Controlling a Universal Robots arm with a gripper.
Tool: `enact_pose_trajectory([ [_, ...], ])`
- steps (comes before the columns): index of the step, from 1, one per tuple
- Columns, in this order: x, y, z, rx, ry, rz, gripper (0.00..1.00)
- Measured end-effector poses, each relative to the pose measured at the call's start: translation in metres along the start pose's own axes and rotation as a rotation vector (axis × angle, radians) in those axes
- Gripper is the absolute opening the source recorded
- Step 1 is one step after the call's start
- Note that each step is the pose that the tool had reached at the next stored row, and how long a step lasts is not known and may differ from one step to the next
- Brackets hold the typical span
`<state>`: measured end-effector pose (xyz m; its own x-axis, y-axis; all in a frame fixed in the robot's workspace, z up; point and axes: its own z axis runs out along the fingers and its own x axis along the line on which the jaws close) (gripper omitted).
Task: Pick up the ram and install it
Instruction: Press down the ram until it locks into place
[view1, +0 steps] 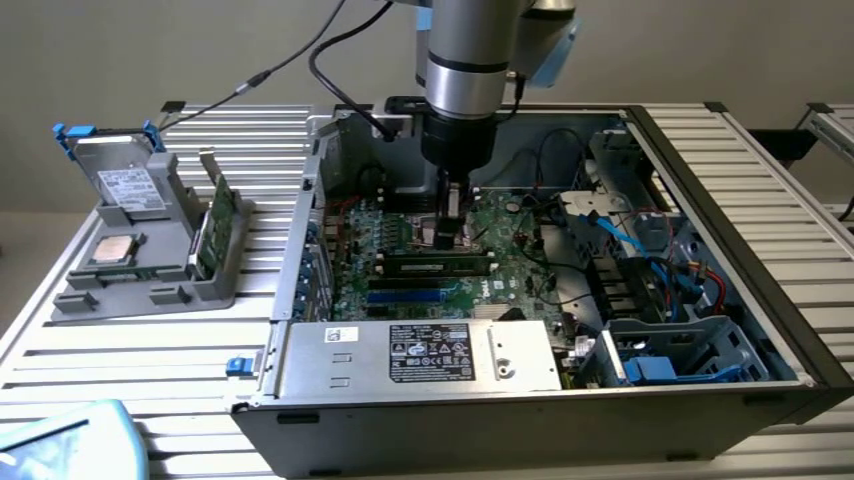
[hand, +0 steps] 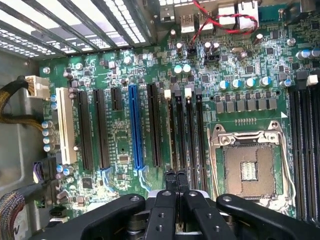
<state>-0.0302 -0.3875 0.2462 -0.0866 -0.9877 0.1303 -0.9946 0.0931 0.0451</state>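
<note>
The ram (view1: 434, 266) is a long dark stick with a small pale label. It lies along a black slot of the green motherboard (view1: 400, 235) inside the open computer case (view1: 534, 400). My gripper (view1: 449, 238) hangs straight down just behind and above the stick's middle; I cannot tell whether it touches it. In the wrist view the two black fingers (hand: 170, 181) of the gripper (hand: 176, 180) are pressed close together, shut with nothing between them. They sit over the black memory slots (hand: 186, 135) beside the processor socket (hand: 248, 167).
At the exterior view's left a grey holder (view1: 147, 285) carries a hard drive (view1: 123, 185), a square silver chip (view1: 114, 248) and a green card with a bracket (view1: 218, 225). A silver power supply (view1: 420, 355) fills the case front; cables (view1: 667, 270) and drive bays crowd its right.
</note>
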Motion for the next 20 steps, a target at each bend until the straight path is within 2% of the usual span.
enact_pose_trajectory([
  [7, -0.003, -0.0191, 0.007, 0.0011, 0.0004, -0.009, 0.11],
  [13, -0.004, -0.0247, 0.0165, 0.0015, 0.0006, -0.013, 0.11],
  [20, -0.004, -0.0249, 0.0171, 0.0003, 0.0006, -0.013, 0.11],
])
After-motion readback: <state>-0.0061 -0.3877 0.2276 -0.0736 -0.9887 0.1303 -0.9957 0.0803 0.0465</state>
